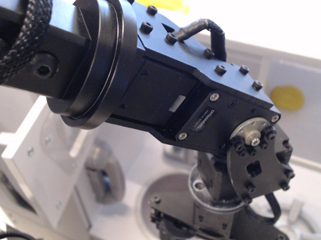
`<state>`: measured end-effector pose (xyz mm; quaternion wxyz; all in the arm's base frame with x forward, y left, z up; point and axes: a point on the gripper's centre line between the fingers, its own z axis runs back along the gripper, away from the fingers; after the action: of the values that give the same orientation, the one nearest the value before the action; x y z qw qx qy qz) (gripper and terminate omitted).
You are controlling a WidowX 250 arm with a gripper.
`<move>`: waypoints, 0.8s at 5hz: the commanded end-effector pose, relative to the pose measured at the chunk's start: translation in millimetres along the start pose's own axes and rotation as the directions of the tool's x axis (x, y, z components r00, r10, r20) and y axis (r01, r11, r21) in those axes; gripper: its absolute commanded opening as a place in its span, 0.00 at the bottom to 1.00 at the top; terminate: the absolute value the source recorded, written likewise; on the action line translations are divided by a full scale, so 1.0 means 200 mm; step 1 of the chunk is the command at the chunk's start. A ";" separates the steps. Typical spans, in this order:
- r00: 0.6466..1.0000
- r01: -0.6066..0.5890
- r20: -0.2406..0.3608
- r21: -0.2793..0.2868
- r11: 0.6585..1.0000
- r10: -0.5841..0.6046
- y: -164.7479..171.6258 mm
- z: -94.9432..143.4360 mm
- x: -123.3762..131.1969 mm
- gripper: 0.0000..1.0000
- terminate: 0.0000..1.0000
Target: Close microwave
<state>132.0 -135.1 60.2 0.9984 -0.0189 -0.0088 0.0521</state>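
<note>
Luckily, part of the microwave (38, 156) shows: a white door panel with a clear window, swung out at a slant, low on the left side. It looks open. Right beside it, toward the middle, sits a grey round thing (105, 174), too blurry to name. Farther from the door, on the far right, is a yellow blob (287, 98) on the white wall. The big black robot arm (165, 93) fills the view above and beside the door. The gripper's fingers are mostly out of view, so I cannot tell how its jaws stand. I think the arm could miss the door, since it hides so much.
</note>
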 end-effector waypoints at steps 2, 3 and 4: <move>1.000 0.027 -0.001 -0.051 0.998 -0.027 0.10 0.07 -0.06 1.00 0.00; 0.999 0.037 0.018 -0.073 0.997 -0.036 0.23 0.14 -0.10 1.00 0.00; 0.997 0.071 0.044 -0.083 0.994 -0.068 0.37 0.26 -0.15 1.00 0.00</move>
<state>89.1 -60.2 109.3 0.9977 -0.0589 -0.0310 0.0152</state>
